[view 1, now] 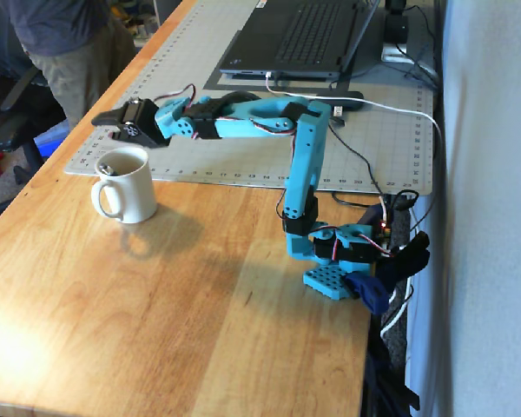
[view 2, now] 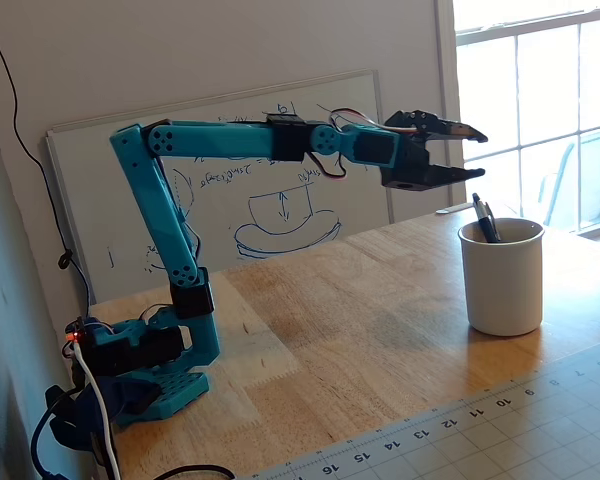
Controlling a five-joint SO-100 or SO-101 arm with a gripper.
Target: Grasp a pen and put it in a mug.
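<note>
Above the plain white ceramic mug (view 2: 501, 276), at its 10 o'clock, the gripper (view 2: 472, 153) hangs spread apart, empty; the slim dark pen (view 2: 484, 219) stands inside.

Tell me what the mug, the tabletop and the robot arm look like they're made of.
The mug looks like glazed white ceramic: smooth and plain with a thick rim. The tabletop looks like varnished wood, showing plank seams, grain and a soft sheen. The robot arm looks like matte teal plastic, possibly 3D printed, and its open gripper is black plastic by the look of it.
</note>
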